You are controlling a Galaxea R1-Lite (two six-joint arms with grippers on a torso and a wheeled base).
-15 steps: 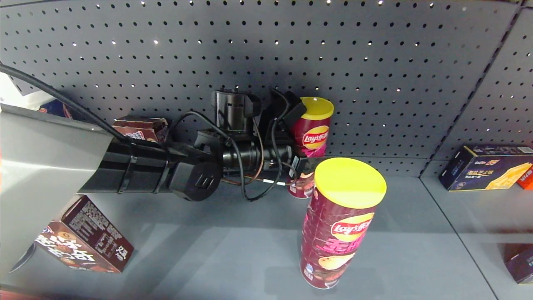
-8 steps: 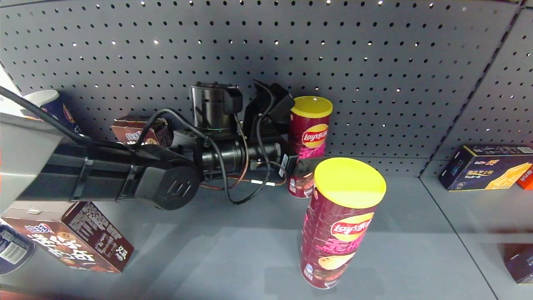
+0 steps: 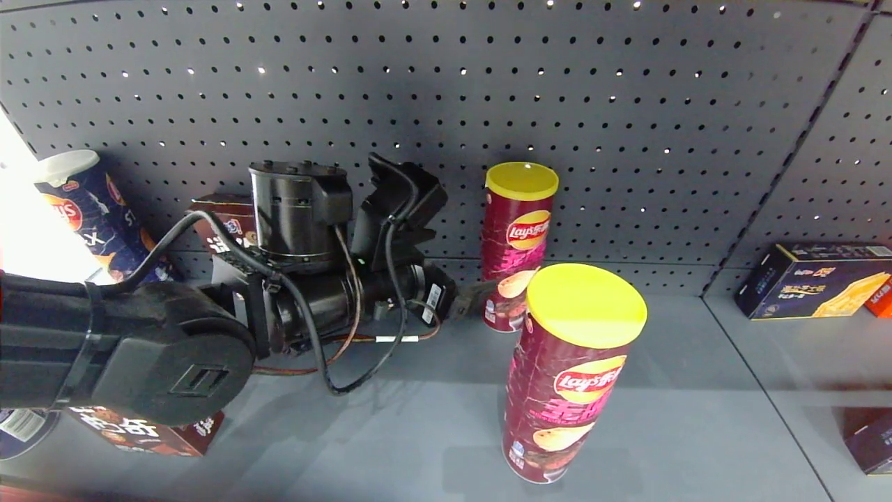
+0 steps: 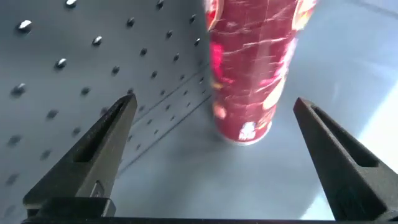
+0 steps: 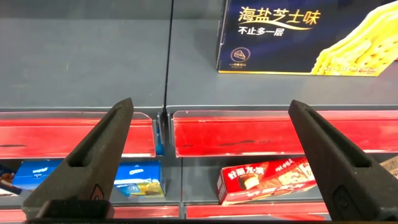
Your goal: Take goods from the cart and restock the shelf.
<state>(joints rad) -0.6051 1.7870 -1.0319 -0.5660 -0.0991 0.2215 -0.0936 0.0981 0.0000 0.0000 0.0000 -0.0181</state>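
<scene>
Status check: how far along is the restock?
Done: rear can and front can stand upright on the shelf. In hand: nothing; left gripper is open, facing the rear can without gripping it; right gripper open and empty. Left: likely another trip to the cart.

You are looking at two deep magenta chip cans, the front can (image 3: 564,390) and the rear can (image 3: 519,237), each with a plain yellow lid and a red-and-yellow logo. The pegboard (image 3: 627,104) is dark grey with a regular grid of holes, above a plain grey shelf (image 3: 418,432). On your left is a dark blue can (image 3: 90,209) with a white lid, on your right a navy box (image 3: 822,279) with a yellow picture, and your left pincer (image 4: 214,104) is black.
</scene>
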